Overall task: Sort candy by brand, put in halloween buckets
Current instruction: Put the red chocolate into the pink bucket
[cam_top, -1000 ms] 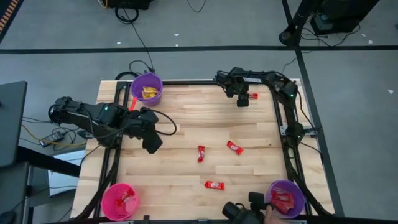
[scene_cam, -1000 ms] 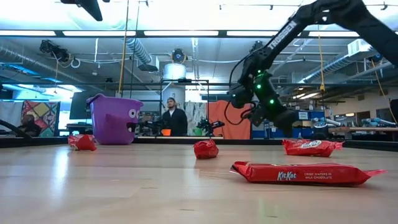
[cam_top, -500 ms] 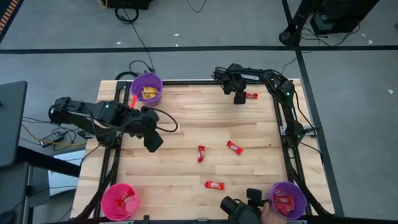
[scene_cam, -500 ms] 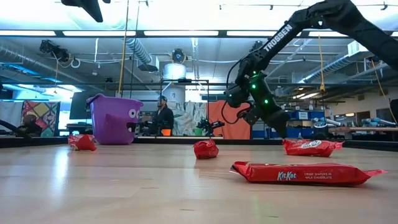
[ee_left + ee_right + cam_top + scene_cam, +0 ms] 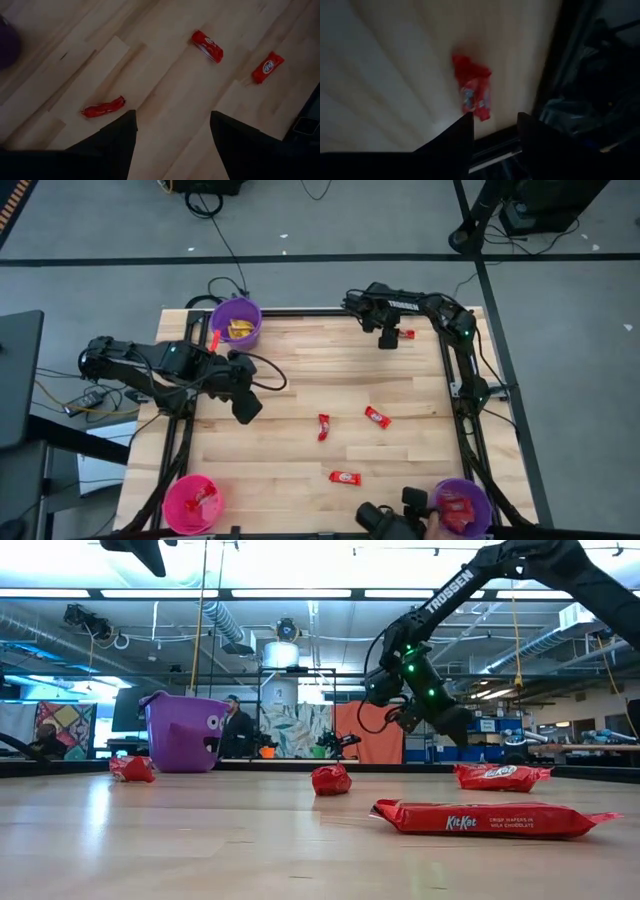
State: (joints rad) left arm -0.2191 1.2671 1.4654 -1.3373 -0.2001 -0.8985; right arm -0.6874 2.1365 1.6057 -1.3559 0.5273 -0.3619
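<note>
Red candy bars lie flat on the wooden table: three near the middle (image 5: 323, 426) (image 5: 377, 417) (image 5: 345, 477), one at the far right (image 5: 405, 334) and one (image 5: 214, 340) under my left arm. The far-left purple bucket (image 5: 237, 320) holds yellow packets. A pink bucket (image 5: 192, 502) stands near left and a purple bucket (image 5: 460, 505) with red bars near right. My right gripper (image 5: 495, 122) is open just short of the far-right red bar (image 5: 475, 92), with nothing between its fingers. My left gripper (image 5: 172, 125) hangs open high over the table's left half.
Black frame rails run along the table's left and right edges (image 5: 458, 370). A camera and a person's hand (image 5: 432, 523) sit at the near edge by the near-right purple bucket. Bare wood lies between the bars. A person walks in the room beyond (image 5: 236, 730).
My right gripper has tipped a little over the far-right red bar and stays open; the bar has kept its place. My left arm has kept still. The person in the room behind has walked toward the left.
</note>
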